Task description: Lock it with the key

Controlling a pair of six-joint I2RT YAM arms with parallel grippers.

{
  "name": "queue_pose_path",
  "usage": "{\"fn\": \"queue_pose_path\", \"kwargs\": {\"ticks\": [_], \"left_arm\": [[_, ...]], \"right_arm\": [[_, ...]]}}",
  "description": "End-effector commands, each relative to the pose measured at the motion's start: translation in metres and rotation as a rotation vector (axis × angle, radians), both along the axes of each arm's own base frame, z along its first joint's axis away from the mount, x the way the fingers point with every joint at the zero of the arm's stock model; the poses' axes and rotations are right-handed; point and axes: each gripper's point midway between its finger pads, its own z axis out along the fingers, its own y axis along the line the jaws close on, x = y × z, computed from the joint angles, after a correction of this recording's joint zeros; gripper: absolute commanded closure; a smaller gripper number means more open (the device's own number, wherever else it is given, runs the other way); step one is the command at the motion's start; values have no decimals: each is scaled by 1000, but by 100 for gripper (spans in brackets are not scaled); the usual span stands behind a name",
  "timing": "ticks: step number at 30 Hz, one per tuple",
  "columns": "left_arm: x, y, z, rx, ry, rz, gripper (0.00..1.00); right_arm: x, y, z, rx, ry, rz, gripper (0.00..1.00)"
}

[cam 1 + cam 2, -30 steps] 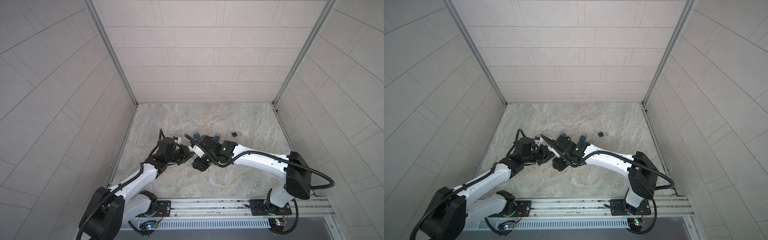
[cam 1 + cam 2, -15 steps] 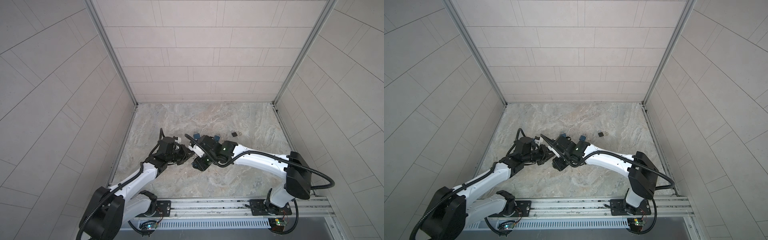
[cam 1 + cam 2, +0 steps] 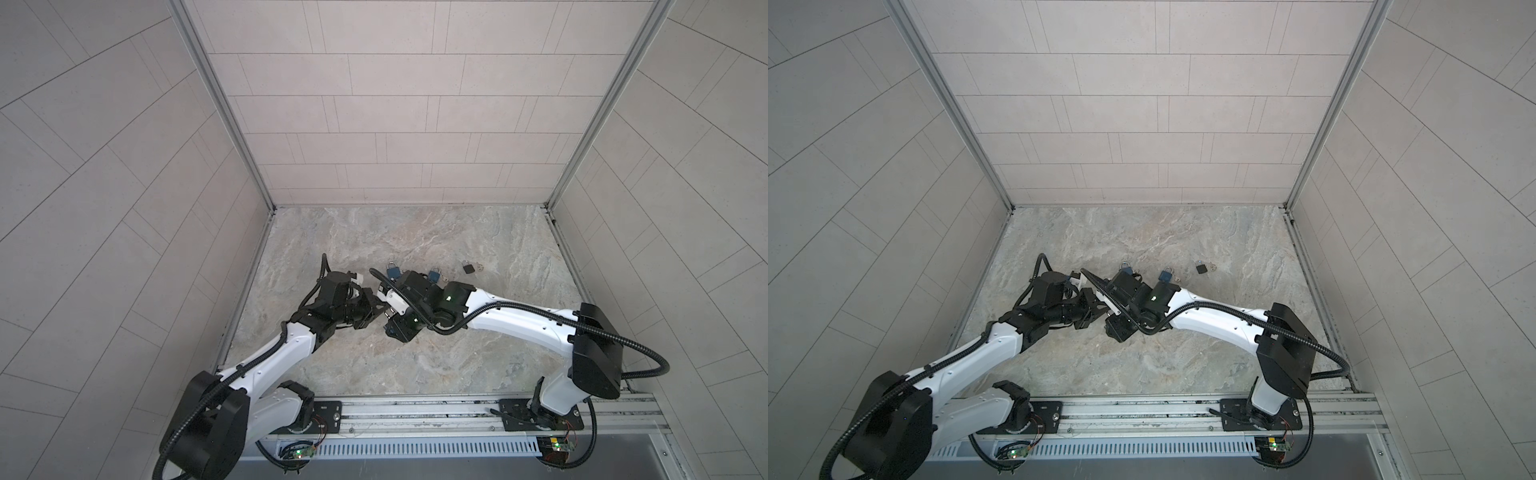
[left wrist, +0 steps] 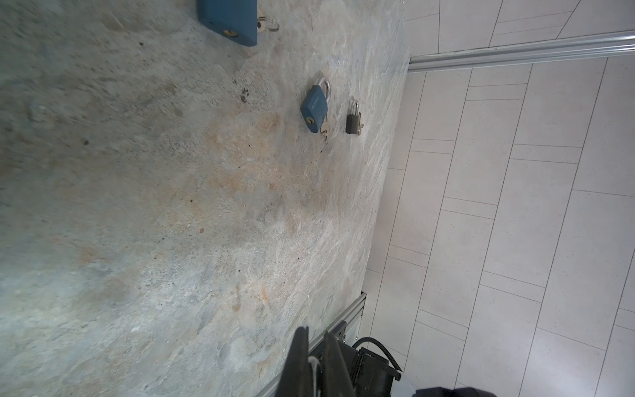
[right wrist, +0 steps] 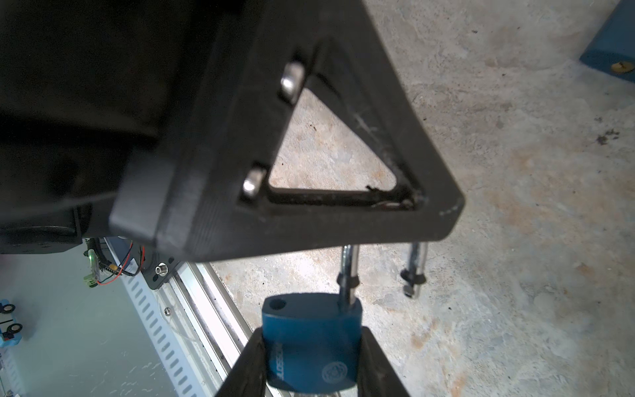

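Blue padlock (image 5: 311,347) is clamped between the right fingers (image 5: 245,371), which press on its two narrow edges. Its shackle (image 5: 348,275) points out past their tips. One shackle leg is seated in the body. The other hangs free beside it, out of its hole, so the lock stands open.

The left fingers (image 5: 343,220) are closed together just beyond the right fingertips. One of them lies across the shackle's bow and hides it, so contact with the shackle cannot be told. In the left wrist view a thin pale sliver shows between them; what it is cannot be told.

Well beyond both pairs of fingers, on the bench (image 4: 171,206), lie a second blue padlock (image 4: 314,108) with a key (image 4: 324,132) at its base, and a small black padlock (image 4: 352,122) just beside it.
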Motion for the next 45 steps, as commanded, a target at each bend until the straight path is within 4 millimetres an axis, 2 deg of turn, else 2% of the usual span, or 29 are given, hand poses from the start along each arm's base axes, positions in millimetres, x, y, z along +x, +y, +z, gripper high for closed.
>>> {"fn": "queue_pose_path", "kwargs": {"ticks": [1,12,15,17,23,28,31,36,40,42,45], "left_arm": [[-1,-10,21,-35,-47,-50,100],[-3,-10,29,-36,-66,-64,100],[-1,-8,30,-28,-73,-51,100],[0,-7,31,-26,-72,-41,100],[2,-6,33,-26,-76,-28,100],[4,-6,32,-25,-75,-20,100],[5,-7,32,-28,-75,-22,100],[6,-8,32,-32,-77,-24,100],[7,-6,30,-33,-78,-11,100],[8,-6,31,-41,-81,-5,100],[10,-5,39,-54,-107,15,100]], "right_arm": [[7,8,20,46,-47,-6,100],[10,7,21,41,-57,-21,100],[10,7,22,45,-60,-27,93],[11,6,22,46,-63,-33,81],[11,2,23,45,-69,-42,60],[11,1,21,42,-68,-47,54],[11,-1,23,44,-73,-52,47],[11,-4,25,41,-80,-63,42],[14,-14,30,38,-88,-114,41],[18,-27,34,41,-80,-191,41],[23,-53,39,78,-15,-397,41]]}}
